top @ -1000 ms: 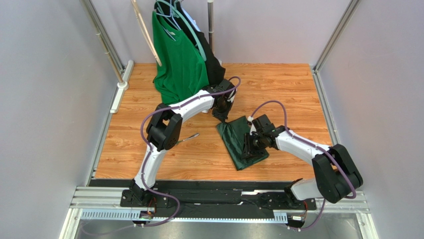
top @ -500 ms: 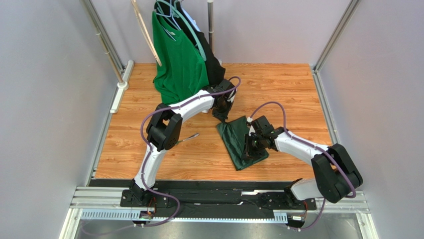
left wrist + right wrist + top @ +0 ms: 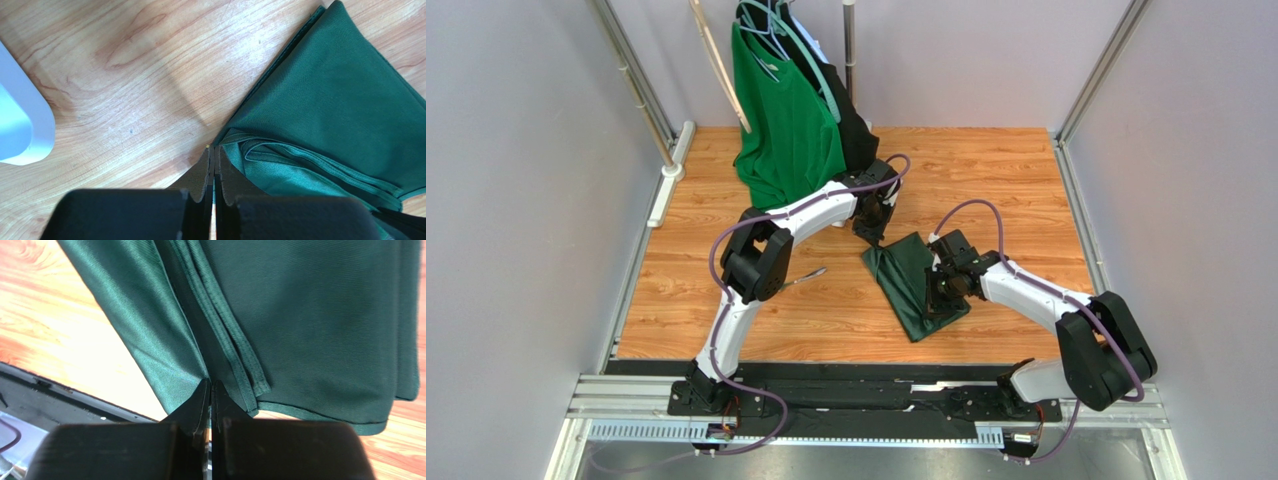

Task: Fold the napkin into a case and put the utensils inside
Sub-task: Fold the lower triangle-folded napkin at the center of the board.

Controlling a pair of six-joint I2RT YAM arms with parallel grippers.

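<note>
Now the right claw has clamped onto the napkin.

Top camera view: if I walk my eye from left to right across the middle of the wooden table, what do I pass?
Black elbow joint of the left arm → slim silver metal utensil → dark green folded cloth napkin → white forearm of the right arm. The two hands overlap the napkin, so I leave them out.

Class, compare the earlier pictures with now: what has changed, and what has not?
The right gripper shifted slightly right and closed on a fold of the napkin. The left gripper stayed shut at its far corner; the fork lay unmoved.
</note>
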